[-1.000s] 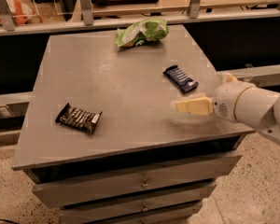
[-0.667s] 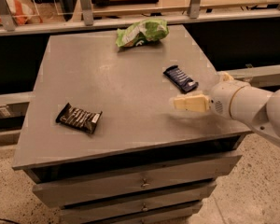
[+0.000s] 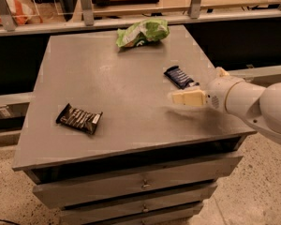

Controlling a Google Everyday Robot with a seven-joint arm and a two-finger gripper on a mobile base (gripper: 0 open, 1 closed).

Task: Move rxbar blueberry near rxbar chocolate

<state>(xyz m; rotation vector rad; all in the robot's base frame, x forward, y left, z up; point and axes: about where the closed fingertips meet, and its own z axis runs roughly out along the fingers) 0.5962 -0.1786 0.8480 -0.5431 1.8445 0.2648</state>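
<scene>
- The grey drawer cabinet's top (image 3: 107,78) carries all three packets. The white arm (image 3: 257,104) reaches in over its right-hand edge as pictured.
- The green and white snack bag (image 3: 143,32) lies crumpled at the far edge. It is well apart from the gripper and out of the way of the coming move.
- The rxbar chocolate (image 3: 79,118) lies flat near the front-left corner, well apart from the gripper. It is off in the direction the gripper's tip points, and its white end patch is on the end nearer the gripper.
- The rxbar blueberry (image 3: 180,77) lies flat just beyond the gripper's tip on the far side, close but not touching. Its long axis runs diagonally, with the far end toward the picture's left and the near end angling back toward the wrist.
- The gripper (image 3: 187,98) hovers low over the bare top, its cream tip aimed picture-left. Nothing is visibly held, and it is spread fully open. I judge it must shift toward the far edge and turn across the bar's diagonal before grasping.
</scene>
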